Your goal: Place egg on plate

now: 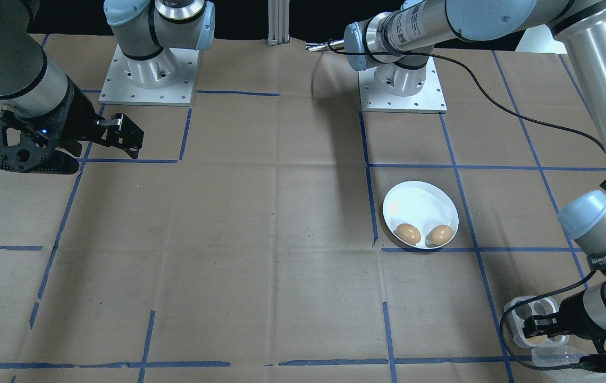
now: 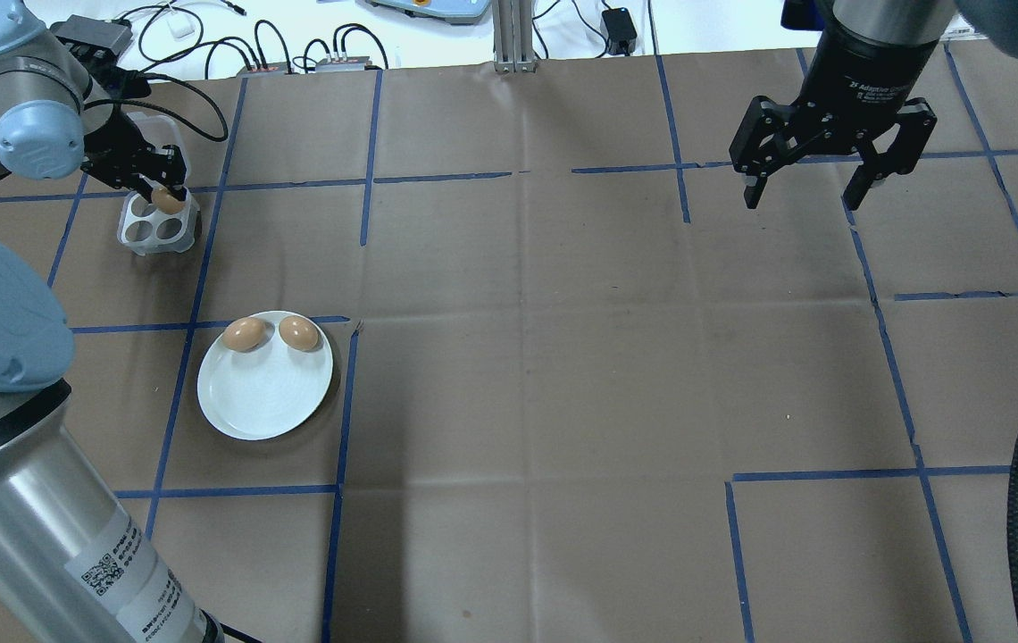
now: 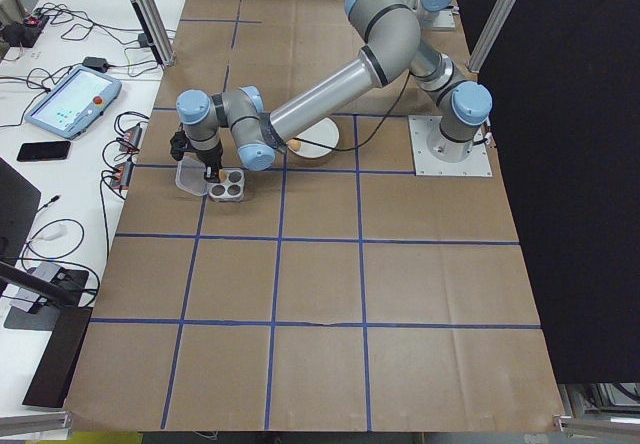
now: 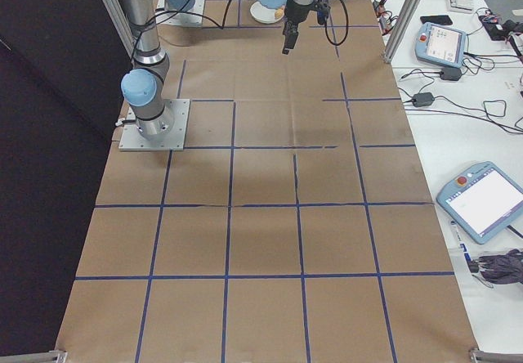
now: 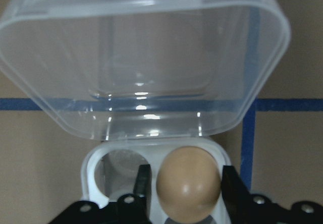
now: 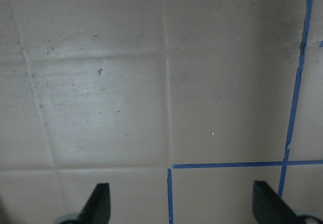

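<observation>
From overhead, our left gripper (image 2: 168, 198) is down over the egg tray (image 2: 157, 224) near the table's far left corner, fingers set around a brown egg (image 2: 169, 201), while the plate (image 2: 264, 386) nearer us already carries two eggs at its far rim. On the left wrist camera the egg (image 5: 188, 183) sits snug between both fingers (image 5: 142, 186), so we should lift straight up, clear of the clear lid (image 5: 144, 57). The right gripper (image 2: 833, 174) hangs wide and empty over the far right.
</observation>
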